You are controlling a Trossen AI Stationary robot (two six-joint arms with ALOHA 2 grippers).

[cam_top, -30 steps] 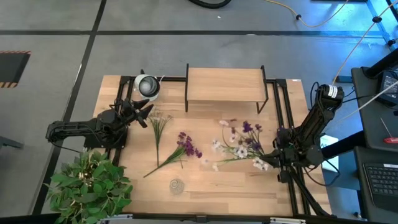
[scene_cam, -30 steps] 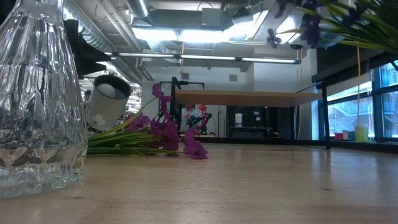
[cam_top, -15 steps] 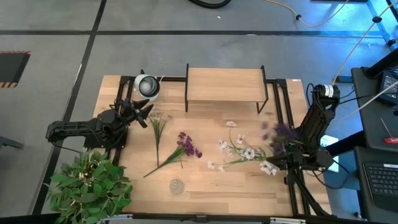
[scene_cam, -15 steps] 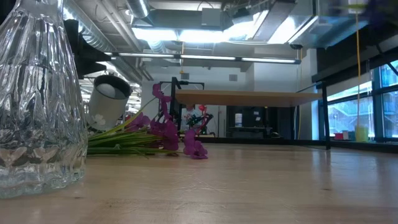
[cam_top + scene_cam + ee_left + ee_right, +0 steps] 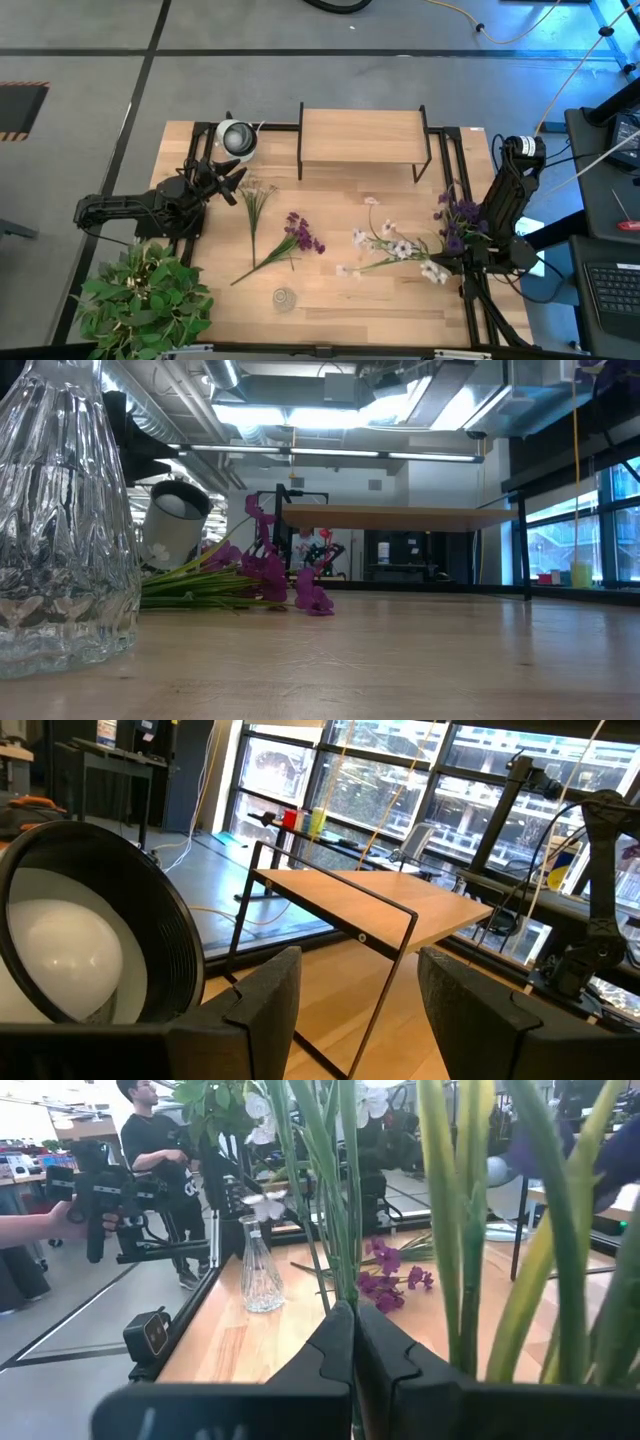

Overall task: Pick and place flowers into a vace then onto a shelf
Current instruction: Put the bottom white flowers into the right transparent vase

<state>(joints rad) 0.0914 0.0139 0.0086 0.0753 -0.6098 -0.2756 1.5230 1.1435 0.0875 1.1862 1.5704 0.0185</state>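
Note:
My right gripper [image 5: 458,240] stands at the table's right edge, shut on white and purple flowers [image 5: 457,214], whose green stems [image 5: 342,1210] rise in front of its wrist camera. The white flowers [image 5: 392,246] are up in the air next to it. More purple flowers [image 5: 298,234] and a thin white sprig [image 5: 255,200] lie left of centre. The glass vase [image 5: 285,298] stands upright near the front edge. The shelf [image 5: 360,135] stands at the far edge. My left gripper [image 5: 232,183] waits open and level at the left, near a round lamp [image 5: 237,138]. My right gripper pinches thin green stems [image 5: 345,1285] between its two shut fingers [image 5: 330,1345], which lie level and across them. The stems stand upright out of the hold, and the purple blossoms are lifted clear of the table. A white-blossomed stem [image 5: 300,1170] is held too.
A bushy potted plant [image 5: 140,295] fills the near left corner. Black rails run along the table's left and right sides. Beyond the table's left side a person [image 5: 160,1150] stands, and a hand [image 5: 30,1230] holds a camera rig. Bare wood lies between vase and white flowers.
My right gripper has gone toward the table's right edge and a little up, staying shut. The purple flowers have shifted toward the right edge and away from the white flowers, which stay in its hold. In the low view the blossoms have left the picture at the top right.

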